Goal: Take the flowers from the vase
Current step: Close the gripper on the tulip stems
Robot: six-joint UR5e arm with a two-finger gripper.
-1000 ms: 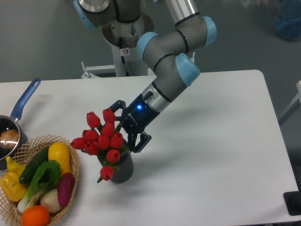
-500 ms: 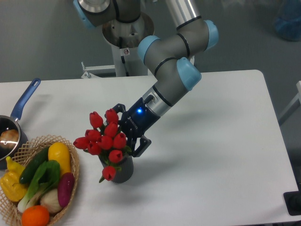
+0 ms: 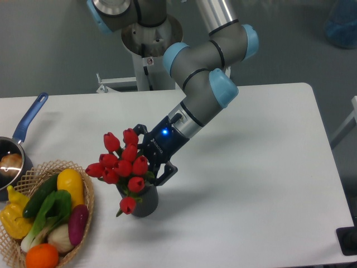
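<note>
Flowers [image 3: 124,166] hide vase [image 3: 143,202] mouth, tool [image 3: 149,157] fingertips; grip unclear.

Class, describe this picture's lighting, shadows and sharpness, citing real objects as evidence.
Fixed camera view: soft, even lighting; the vase casts only a faint shadow on the white table; flowers and gripper look sharp, without motion blur; a blue light glows on the wrist.

flowers [image 3: 124,167] hide the fingers' tips; saucepan [image 3: 17,151] cut off left
</note>
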